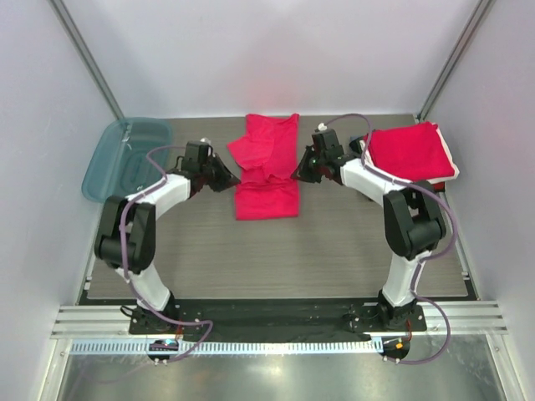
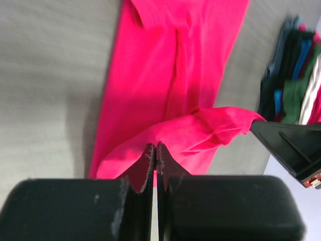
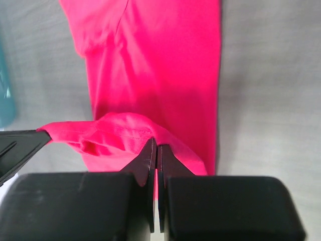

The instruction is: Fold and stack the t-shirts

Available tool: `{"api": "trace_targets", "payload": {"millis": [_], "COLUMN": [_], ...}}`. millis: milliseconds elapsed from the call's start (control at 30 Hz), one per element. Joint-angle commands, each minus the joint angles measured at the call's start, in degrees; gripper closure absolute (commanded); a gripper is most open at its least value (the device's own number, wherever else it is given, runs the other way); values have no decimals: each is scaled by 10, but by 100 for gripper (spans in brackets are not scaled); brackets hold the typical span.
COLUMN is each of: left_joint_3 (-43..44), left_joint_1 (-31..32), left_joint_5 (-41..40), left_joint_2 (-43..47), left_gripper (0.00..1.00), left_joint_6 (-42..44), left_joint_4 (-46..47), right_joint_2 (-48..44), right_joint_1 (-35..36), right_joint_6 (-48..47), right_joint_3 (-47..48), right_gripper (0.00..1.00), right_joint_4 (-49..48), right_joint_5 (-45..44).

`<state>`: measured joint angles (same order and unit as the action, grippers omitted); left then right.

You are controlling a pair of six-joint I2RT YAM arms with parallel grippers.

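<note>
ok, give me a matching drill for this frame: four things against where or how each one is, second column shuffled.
1. tray
2. red shirt
3. shirt stack
4. left tool

A. far right side of the table
B. far left corner of the table
C. middle of the table, partly folded
D. shut on a fold of red cloth

Pairs: 1-B, 2-C, 3-A, 4-D
</note>
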<state>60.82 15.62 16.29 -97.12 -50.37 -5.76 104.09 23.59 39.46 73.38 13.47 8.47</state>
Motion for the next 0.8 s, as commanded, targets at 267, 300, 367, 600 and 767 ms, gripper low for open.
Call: {"api": "trace_targets", "payload": {"millis": [267,300,367,600,767], "left_joint_3": [148,167,192,242,132], "left_joint_1": [-30,-35,-37,-38,-38], "left_joint_5": [29,35,44,54,8], "left_joint_2": [-126,-134,-164,-187,-92], "left_gripper": [100,100,97,7,7], "left_joint_6": [-22,-25,-22,12,47], "left_joint_4": [29,29,29,37,29], "right_joint_2": [112,119,142,162,75], "right_joint_1": [-39,-41,-45,-59,-59], "right_joint_6": [-20,-20,-20,-25,-45], "right_joint_3": [177,186,213,262,125], "right_gripper": [99,99,98,34,39], "right_joint_4": [44,47,51,65,26], "right_joint_5": [33,37,43,36,51]}}
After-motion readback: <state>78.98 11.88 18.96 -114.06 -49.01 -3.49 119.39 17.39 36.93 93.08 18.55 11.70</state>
